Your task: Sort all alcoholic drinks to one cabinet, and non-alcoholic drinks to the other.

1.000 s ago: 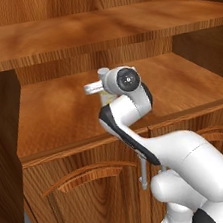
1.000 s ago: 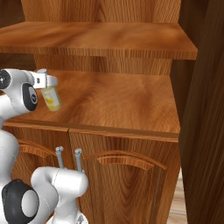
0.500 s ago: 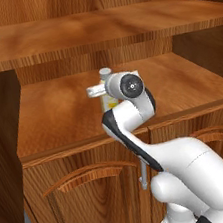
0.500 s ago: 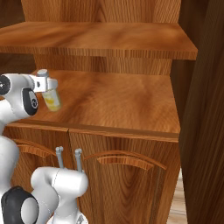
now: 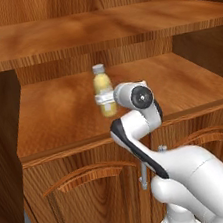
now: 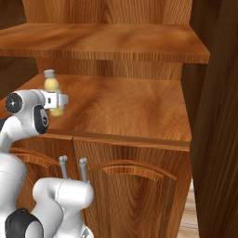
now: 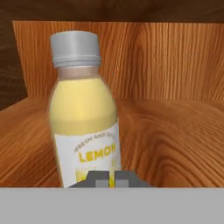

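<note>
Pincer (image 7: 108,178) shut tight w/ juice bottle (image 5: 103,90) upright beyond it (lower shelf (image 5: 58,116), wooden cabinet (image 6: 139,181)).

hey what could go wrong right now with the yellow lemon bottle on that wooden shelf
1. The gripper is shut right in front of the lemon bottle, low against its label. From the pictures I cannot tell if it holds the bottle; a nudge forward might tip the upright bottle.
2. The bottle stands under the upper shelf board. A lift straight up could knock its grey cap against that board.
</note>
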Robot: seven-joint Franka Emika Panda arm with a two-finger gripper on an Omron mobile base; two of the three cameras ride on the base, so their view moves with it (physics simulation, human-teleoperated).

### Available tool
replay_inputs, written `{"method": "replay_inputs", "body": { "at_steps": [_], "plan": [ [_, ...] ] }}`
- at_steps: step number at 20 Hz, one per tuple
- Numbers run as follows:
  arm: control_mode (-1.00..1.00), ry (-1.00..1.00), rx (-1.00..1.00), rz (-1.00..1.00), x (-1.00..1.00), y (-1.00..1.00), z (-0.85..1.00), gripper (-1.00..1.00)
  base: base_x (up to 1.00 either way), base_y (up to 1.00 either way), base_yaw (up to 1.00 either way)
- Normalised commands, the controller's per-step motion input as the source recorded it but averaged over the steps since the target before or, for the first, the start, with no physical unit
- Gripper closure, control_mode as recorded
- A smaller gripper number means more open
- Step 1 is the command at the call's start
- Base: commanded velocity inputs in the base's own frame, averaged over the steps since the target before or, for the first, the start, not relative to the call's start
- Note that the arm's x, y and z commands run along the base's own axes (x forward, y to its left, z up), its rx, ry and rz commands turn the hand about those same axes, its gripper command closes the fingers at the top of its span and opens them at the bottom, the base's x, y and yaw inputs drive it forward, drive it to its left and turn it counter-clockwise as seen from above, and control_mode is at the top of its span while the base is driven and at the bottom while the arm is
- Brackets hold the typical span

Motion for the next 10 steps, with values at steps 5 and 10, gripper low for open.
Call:
{"method": "replay_inputs", "body": {
  "at_steps": [5, 10],
  "plan": [
    [-1.0, -0.02, 0.04, 0.0, 0.02, -0.05, -0.07, -1.0, 0.0, 0.0, 0.0],
    [-1.0, -0.04, 0.01, 0.0, -0.13, -0.01, 0.01, -1.0, 0.0, 0.0, 0.0]
  ]
}}
